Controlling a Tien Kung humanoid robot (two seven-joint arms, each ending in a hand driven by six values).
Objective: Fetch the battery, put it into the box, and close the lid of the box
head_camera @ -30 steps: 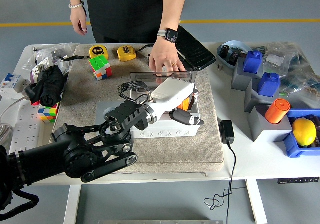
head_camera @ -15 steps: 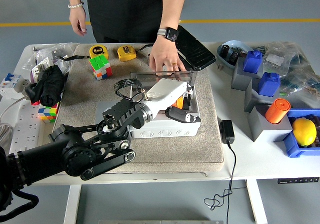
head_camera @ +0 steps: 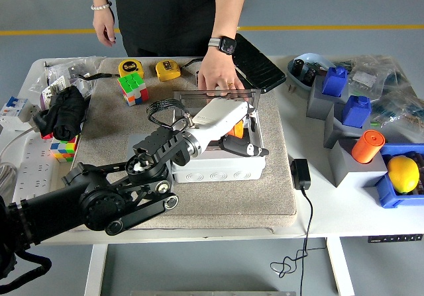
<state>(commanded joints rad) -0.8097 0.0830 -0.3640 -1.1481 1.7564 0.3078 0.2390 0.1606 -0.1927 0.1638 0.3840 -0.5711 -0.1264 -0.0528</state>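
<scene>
From the head view we see our left hand (head_camera: 228,127) over the open white box (head_camera: 222,167) — fingers loosely spread, gripping nothing we can tell. An orange battery (head_camera: 236,129) peeks inside; its axis is unclear. A person's hand (head_camera: 217,81) holds the lid (head_camera: 212,96).

A matt white plastic junction box (head_camera: 218,170) with a clear, glossy lid (head_camera: 213,96) is seen on a coarse beige fabric mat (head_camera: 112,130); over the box, the left hand (head_camera: 222,127) is cased in smooth white plastic
</scene>
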